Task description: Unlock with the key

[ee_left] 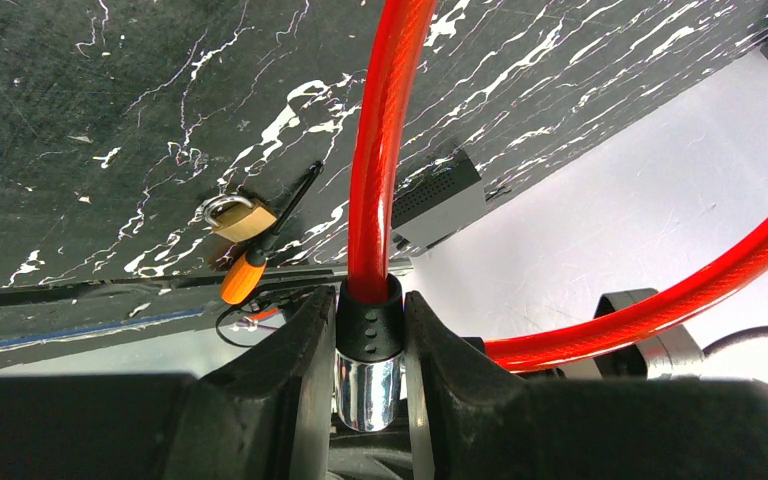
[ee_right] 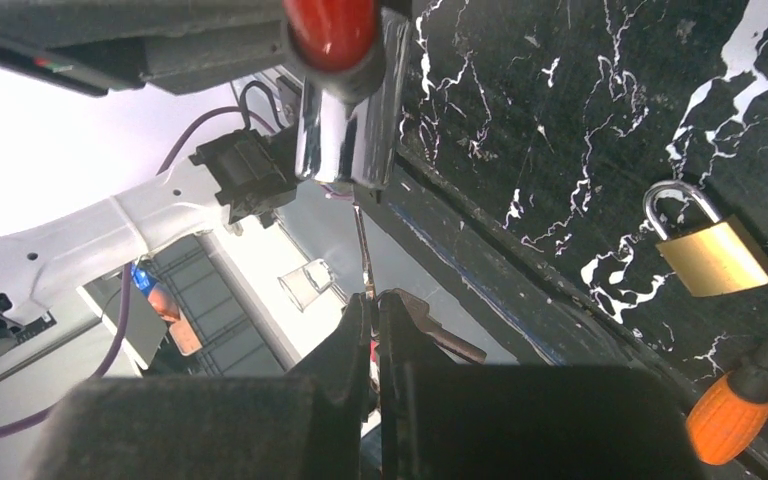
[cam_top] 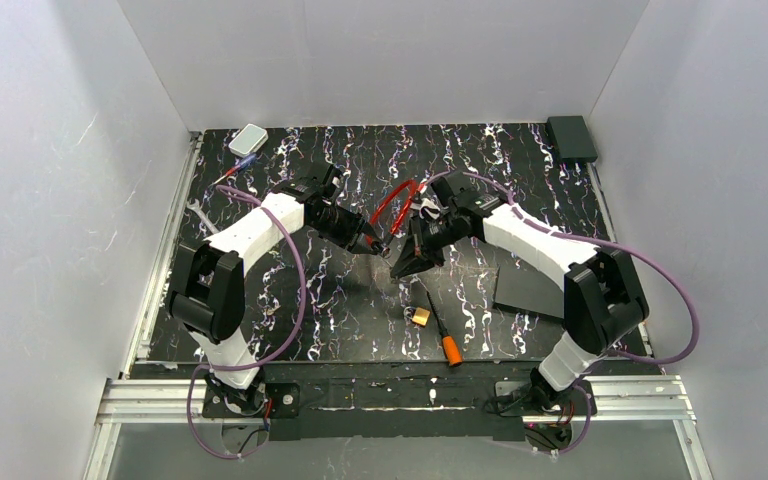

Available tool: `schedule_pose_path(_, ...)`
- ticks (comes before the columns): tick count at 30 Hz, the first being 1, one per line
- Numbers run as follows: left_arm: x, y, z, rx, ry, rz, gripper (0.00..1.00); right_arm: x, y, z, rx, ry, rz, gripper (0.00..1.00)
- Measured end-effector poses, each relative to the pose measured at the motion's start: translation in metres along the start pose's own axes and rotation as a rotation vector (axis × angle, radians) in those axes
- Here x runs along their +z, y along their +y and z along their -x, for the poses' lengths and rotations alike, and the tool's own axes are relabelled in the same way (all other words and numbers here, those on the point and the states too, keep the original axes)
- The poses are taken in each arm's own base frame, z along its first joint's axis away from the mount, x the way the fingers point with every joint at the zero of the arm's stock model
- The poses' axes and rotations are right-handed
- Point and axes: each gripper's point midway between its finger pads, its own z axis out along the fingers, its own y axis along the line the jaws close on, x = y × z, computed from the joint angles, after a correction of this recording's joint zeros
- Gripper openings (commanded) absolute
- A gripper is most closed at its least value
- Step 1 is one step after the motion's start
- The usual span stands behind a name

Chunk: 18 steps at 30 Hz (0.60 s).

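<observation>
Silvery metal marks the key [ee_right: 363,250], which stands at the centre of the right wrist view. The right claw [ee_right: 375,300] pinches it between fingers pressed together, with the thin blade pointing up the frame at the lock barrel [ee_right: 345,140]. The blade tip lies just beside the lower end of the barrel; whether it has entered the keyway cannot be told. In the left wrist view, at lower centre, the left claw [ee_left: 370,320] grips the black collar of the barrel, and the red cable [ee_left: 380,150] rises from it toward the top of the frame. A brass padlock [ee_right: 715,255] and an orange-handled screwdriver [ee_right: 730,420] lie apart on the table [cam_top: 340,300], at the right edge of the right wrist view. The key should handle as a light, stiff, smooth part, so it is likely to slip or pivot between the pads under turning load. Hold it by the flat faces of its head and leave the blade free. Keep the blade in line with the barrel axis; side load could bend so thin a blade.
</observation>
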Motion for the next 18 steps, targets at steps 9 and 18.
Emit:
schedule_pose_path(9,0.000,0.000,0.000,0.000,0.001,0.000,0.00,0.000,0.005,0.011,-0.042,-0.016,-0.006,0.01)
schedule_pose_path(18,0.000,0.000,0.000,0.004,0.001,-0.001,0.00,0.000,0.002,0.012,-0.041,-0.021,-0.023,0.01)
